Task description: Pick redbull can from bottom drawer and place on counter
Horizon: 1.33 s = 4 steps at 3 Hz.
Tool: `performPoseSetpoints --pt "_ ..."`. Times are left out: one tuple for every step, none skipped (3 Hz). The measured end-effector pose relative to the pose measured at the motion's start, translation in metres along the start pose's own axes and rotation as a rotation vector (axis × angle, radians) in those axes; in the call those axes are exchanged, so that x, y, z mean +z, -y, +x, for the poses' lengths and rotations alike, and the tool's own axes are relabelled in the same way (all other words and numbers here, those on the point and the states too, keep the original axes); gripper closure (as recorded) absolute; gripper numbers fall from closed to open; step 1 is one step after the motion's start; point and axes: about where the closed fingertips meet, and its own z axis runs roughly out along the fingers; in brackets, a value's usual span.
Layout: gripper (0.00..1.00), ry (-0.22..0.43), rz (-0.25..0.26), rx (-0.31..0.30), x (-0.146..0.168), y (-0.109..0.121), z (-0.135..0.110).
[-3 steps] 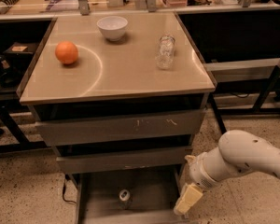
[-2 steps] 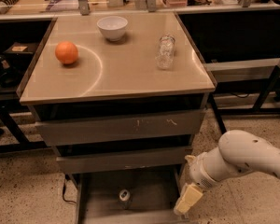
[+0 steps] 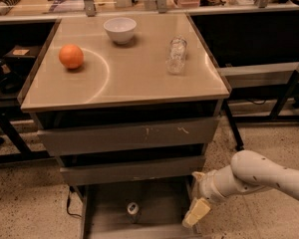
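The redbull can (image 3: pixel 133 208) stands upright on the floor of the open bottom drawer (image 3: pixel 159 208), left of its middle, silver top showing. My gripper (image 3: pixel 196 203) hangs at the drawer's right edge, to the right of the can and apart from it, at the end of a white arm coming in from the right. One cream fingertip (image 3: pixel 196 213) points down toward the drawer's right wall. The beige counter (image 3: pixel 139 78) sits above the two upper drawers.
On the counter stand an orange (image 3: pixel 71 57) at left, a white bowl (image 3: pixel 120 29) at the back and a clear plastic bottle (image 3: pixel 176 55) at right. Dark shelving flanks the cabinet on both sides. Speckled floor lies around the drawer.
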Motion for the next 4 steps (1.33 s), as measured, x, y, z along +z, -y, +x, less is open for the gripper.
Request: performPoseSetpoints --pt "0.00 0.050 -0.035 0.021 0.029 0.008 0.014" --pt "0.00 0.052 -0.046 0.026 0.035 0.007 0.017" --pt "0.00 0.085 -0.068 0.050 0.051 0.000 0.029" --pt "0.00 0.154 -0.079 0.070 0.081 0.000 0.043"
